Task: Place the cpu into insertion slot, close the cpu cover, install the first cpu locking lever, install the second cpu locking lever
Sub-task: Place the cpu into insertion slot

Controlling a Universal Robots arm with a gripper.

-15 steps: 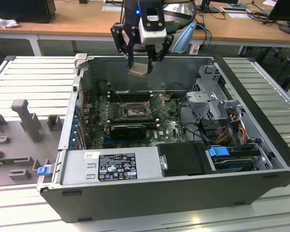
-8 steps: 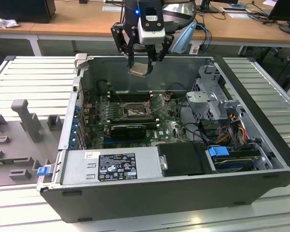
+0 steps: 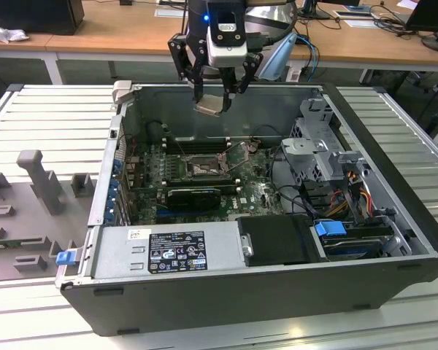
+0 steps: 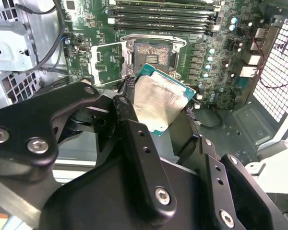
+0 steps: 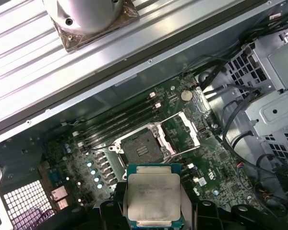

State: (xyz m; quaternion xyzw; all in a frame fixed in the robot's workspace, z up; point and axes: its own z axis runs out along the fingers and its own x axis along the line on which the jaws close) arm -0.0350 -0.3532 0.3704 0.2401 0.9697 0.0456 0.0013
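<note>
My gripper (image 3: 212, 102) hangs above the open computer case, over its rear wall, shut on the cpu (image 3: 210, 106). In the second wrist view the pale silvery chip (image 4: 158, 103) (image 5: 153, 196) sits tilted between the black fingers (image 4: 129, 120), well above the board. The insertion slot (image 3: 203, 168) (image 4: 151, 51) (image 5: 140, 151) lies uncovered on the green motherboard, a dark square recess with a metal rim. The cpu cover (image 4: 108, 62) (image 5: 186, 129) is swung open beside the slot, its window showing board beneath. Thin wire levers (image 5: 169, 116) stand free around the socket.
Long black memory slots (image 5: 115, 122) run beside the socket. A long black card (image 3: 193, 197) lies nearer the power supply (image 3: 168, 251). A metal drive cage (image 3: 314, 138) and loose cables (image 3: 292, 191) fill the exterior view's right. Grey fixtures (image 3: 36, 175) stand outside the case.
</note>
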